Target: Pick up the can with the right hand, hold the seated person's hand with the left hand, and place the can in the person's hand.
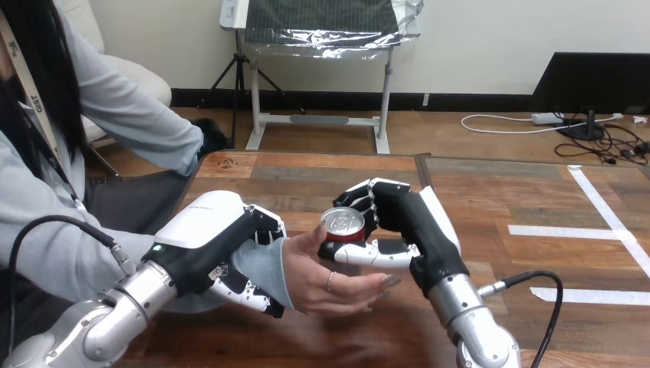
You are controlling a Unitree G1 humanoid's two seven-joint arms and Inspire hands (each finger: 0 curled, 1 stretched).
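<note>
A red can with a silver top stands upright in my right hand, whose fingers and thumb curl round it just right of the table's middle. The person's hand is held sideways directly below and in front of the can, with its thumb touching the can's left side. My left hand is shut on the person's wrist at the grey sleeve, fingers wrapped round its far side and thumb on the near side.
The wooden table stretches far and right of the hands, with white tape strips on its right part. The person sits at the left side, their other arm resting by the table's far-left corner.
</note>
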